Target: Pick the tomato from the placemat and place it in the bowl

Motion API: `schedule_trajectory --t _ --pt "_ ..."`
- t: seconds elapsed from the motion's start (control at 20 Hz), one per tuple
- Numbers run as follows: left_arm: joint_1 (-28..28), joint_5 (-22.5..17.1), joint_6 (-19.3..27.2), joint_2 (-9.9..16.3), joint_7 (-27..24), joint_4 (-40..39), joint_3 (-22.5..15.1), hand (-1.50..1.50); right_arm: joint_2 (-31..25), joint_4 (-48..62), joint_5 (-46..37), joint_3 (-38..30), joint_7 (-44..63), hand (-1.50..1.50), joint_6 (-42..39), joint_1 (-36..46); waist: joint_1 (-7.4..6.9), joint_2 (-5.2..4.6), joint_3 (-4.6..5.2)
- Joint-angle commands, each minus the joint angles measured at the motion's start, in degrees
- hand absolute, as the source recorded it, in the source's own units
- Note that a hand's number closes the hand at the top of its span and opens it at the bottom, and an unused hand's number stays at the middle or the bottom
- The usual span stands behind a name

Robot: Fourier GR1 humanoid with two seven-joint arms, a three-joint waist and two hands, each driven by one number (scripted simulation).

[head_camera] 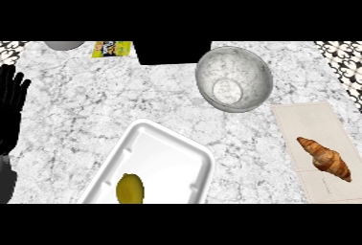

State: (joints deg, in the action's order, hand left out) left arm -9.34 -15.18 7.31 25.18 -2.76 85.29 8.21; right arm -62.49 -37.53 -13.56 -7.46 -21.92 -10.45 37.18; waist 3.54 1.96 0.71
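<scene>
Head view shows one marbled bench (84,110) seen from steeply above. One robot hand, the left robot hand (11,98), stands at the view's left edge with its black fingers straight, spread apart and pointing up, holding nothing; its grey forearm runs down to the lower left corner. The right robot hand does not show. One grey speckled bowl (249,64) sits near the top, right of centre, and nothing lies inside it. One pale placemat (311,122) lies at the right, just below and to the right of the bowl, and one brown croissant (324,158) lies on it at a slant; no tomato shows on the placemat, nor elsewhere. One white tray (166,153) lies tilted at lower centre, well apart from the placemat, with one yellow-green piece of fruit (130,188) in its lower end. Along the top edge are one yellow packet (112,48), one dark block (173,52) beside the bowl, and one grey round thing (65,45), cut off by the edge.
</scene>
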Motion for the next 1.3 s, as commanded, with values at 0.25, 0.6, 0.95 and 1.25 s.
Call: schedule_trajectory --t 0.25,0.6,0.95,1.25 --pt "-0.50 0.42 0.69 -1.11 1.10 1.07 -0.81 0.00 7.22 -23.40 4.96 3.91 27.27 1.50 -6.22 5.28 -0.73 -0.24 -0.32" --pt "-0.97 0.24 -1.01 -1.74 -1.29 -0.23 -0.66 0.00 16.28 -42.57 5.35 10.87 54.21 1.50 -5.79 8.56 -2.11 -1.02 -0.50" --pt "-7.18 -0.04 -4.05 -1.09 -2.27 -6.53 0.40 0.00 28.03 -42.60 -0.80 17.43 62.91 1.50 -1.16 10.75 -3.75 -2.19 -0.62" --pt "-5.68 2.83 -1.44 -3.81 -1.27 -3.75 -1.64 0.00 32.90 -36.01 -12.70 21.86 58.41 1.50 6.53 4.57 -3.95 -2.24 -0.69"
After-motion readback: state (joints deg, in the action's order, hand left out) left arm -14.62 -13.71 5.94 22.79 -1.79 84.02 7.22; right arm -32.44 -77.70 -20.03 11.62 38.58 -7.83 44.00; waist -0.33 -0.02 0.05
